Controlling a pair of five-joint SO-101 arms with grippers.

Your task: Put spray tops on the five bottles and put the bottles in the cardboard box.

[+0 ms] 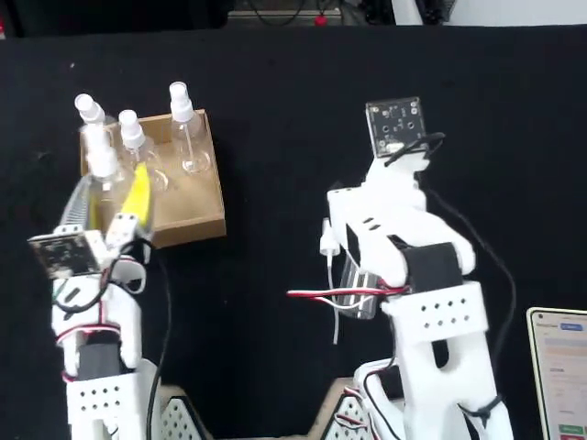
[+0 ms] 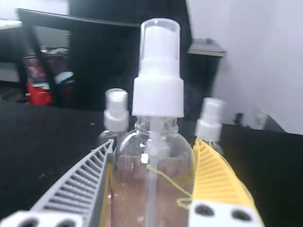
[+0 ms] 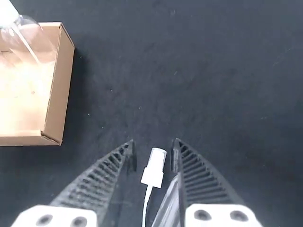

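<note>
left gripper (image 2: pixel 154 144): grey and yellow fingers closed on the clear body of the held bottle (image 2: pixel 151 170), one on each side, below its white spray head.
held bottle: upright with its top on, at the near left part of the cardboard box (image 1: pixel 197 225); i cannot tell whether it touches the box floor.
boxed bottles (image 1: pixel 186 137): three, upright and capped, standing in the box behind the held one.
right gripper (image 3: pixel 152 144): fingers narrowly parted above the black table (image 1: pixel 275 110).
spray top (image 3: pixel 154 168): on the table well below the right fingertips, touching neither, its tube trailing back.
loose bottle (image 3: pixel 166 203): clear, just beside the tube, on the table below, partly hidden by one right finger in the wrist view.
</note>
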